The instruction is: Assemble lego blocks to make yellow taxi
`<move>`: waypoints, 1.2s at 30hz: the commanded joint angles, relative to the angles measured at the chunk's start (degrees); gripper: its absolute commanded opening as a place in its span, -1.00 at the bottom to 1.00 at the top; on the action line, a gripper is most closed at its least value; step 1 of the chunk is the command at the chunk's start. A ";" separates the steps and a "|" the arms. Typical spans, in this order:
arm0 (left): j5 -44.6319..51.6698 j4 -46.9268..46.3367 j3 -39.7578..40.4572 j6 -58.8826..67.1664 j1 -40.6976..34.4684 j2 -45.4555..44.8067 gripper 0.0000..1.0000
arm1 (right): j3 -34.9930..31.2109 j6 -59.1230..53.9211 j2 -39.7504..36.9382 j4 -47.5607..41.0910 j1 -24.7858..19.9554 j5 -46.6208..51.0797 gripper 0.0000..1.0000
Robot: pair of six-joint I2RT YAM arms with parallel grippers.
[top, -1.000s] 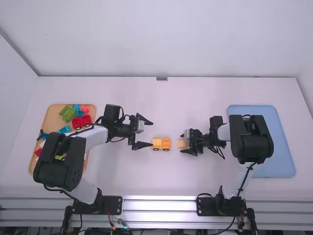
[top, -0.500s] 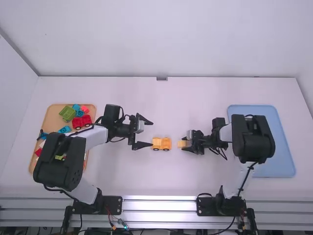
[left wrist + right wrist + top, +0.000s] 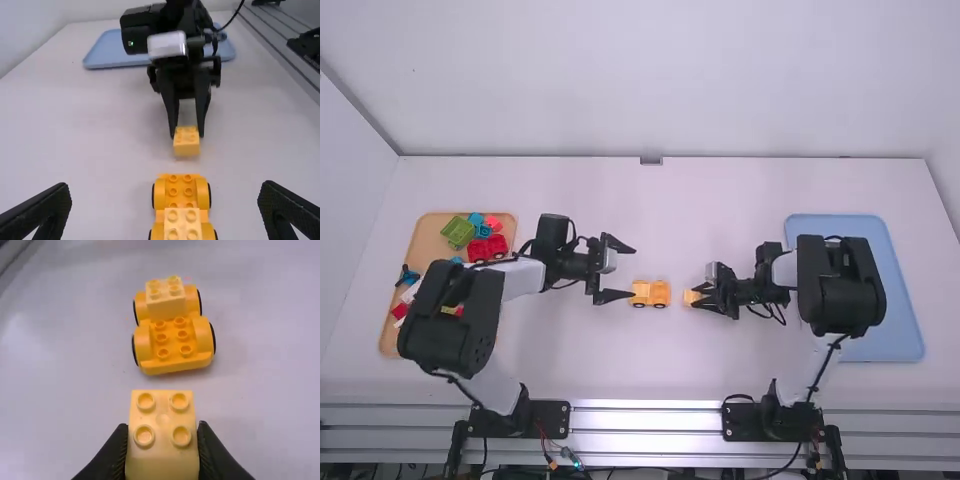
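Observation:
My left gripper (image 3: pixel 620 270) stands open just left of the yellow-orange wheeled base (image 3: pixel 659 293), in line with its end; in its wrist view the fingers of that gripper (image 3: pixel 165 212) are wide apart. A light-yellow block (image 3: pixel 166 307) is mounted on one half of the base (image 3: pixel 172 347), whose other half has bare studs. On the right, my right gripper (image 3: pixel 702 296) is shut on a loose yellow block (image 3: pixel 691 297), held a short gap from the base. That block (image 3: pixel 162 440) sits studs up between the fingertips of the right gripper (image 3: pixel 162 452).
At the far left an orange tray (image 3: pixel 425 246) holds red, green, blue and other blocks, partly under the left arm. A blue tray (image 3: pixel 905 300) lies at the right, partly beneath the right arm.
My right gripper has closed on the loose yellow block and shifted slightly right. The left arm has moved slightly, its gripper still open by the base.

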 commanded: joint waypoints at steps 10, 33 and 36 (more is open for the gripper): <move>-3.91 10.12 -1.11 -2.16 -5.40 12.26 0.98 | 3.06 5.11 -11.50 -1.57 7.85 3.19 -0.89; -10.67 15.58 0.37 -2.82 -9.64 18.93 0.67 | -10.93 35.98 -10.43 40.09 20.35 14.99 -0.99; -11.76 15.69 0.33 -2.86 -10.23 18.93 0.57 | -10.47 35.95 -9.49 40.09 19.63 14.25 -0.99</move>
